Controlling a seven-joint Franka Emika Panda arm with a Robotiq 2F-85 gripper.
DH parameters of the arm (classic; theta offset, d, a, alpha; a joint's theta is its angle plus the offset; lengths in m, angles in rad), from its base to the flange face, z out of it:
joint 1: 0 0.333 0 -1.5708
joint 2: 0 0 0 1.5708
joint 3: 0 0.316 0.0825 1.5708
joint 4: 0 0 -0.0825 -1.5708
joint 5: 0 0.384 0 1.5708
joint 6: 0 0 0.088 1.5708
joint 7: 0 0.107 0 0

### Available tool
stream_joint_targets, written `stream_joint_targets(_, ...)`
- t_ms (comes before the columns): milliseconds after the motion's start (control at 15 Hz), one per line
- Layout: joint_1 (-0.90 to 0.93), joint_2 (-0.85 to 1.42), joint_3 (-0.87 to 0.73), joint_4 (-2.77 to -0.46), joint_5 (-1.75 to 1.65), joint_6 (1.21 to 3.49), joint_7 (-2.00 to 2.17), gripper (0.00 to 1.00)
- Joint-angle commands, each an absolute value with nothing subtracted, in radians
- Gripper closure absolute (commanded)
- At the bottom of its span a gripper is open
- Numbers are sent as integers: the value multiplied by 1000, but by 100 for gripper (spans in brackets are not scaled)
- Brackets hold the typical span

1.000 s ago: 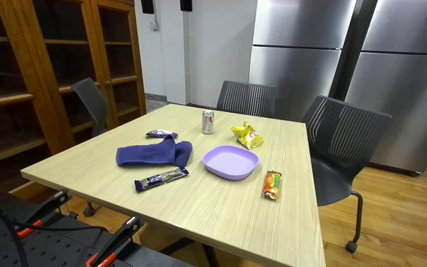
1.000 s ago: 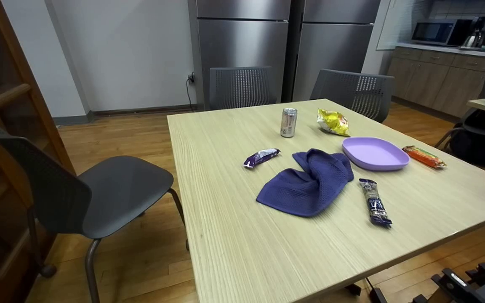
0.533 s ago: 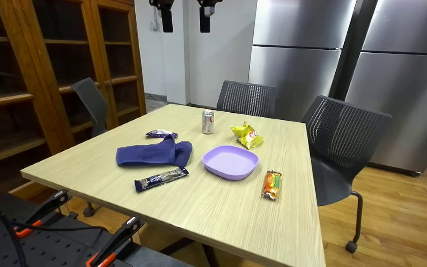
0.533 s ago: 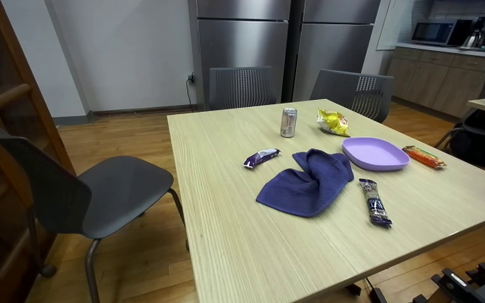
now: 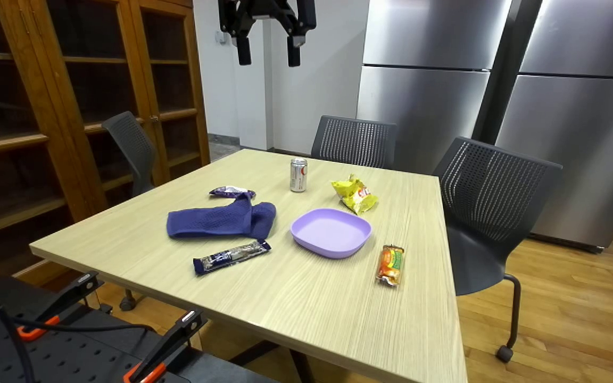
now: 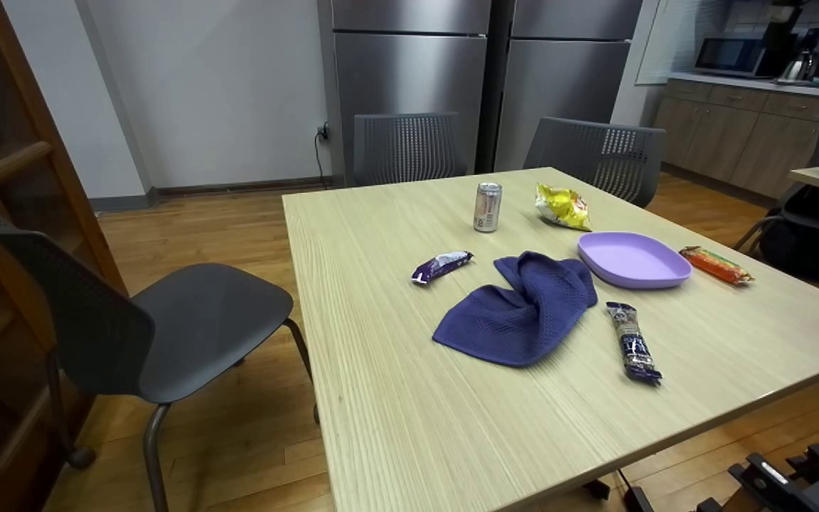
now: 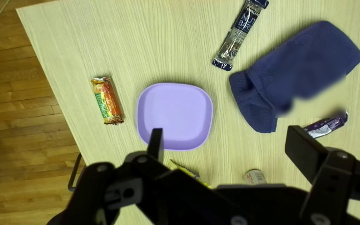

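tool [image 5: 268, 57]: jaws wide apart, holding nothing, high over the bench [image 5: 338, 314].
grip: none made yet; handling looks to be at its start, all left.
lilac plate [image 7: 177, 112]: flat on the bench below the tool, between navy towel [image 5: 218, 221] and orange snack packet [image 7: 107, 100].
bench: pale wood grain, also bearing nut bar [image 7: 239, 37], soda can [image 5: 298, 175], yellow snack bag [image 5: 355, 195], purple snack wrapper [image 6: 441, 267].
room: chairs [image 5: 498, 191], steel refrigerators [image 5: 423, 106], wooden cabinet [image 5: 137, 58].

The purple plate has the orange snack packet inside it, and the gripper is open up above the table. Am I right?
Almost! The orange snack packet isn't inside the purple plate. The wrist view shows it lying on the table beside the plate, with a gap between them. The rest is right: the gripper is open above the table.
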State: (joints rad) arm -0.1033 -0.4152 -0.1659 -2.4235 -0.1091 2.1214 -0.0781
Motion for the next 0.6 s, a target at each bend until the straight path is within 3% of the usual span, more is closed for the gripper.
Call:
stream_joint_targets(0, -86, -349, -123, -2378, -81, 2155, -48, 0)
stream_joint_targets(533, -31, -232, -43, -2295, -42, 2201, 23, 0)
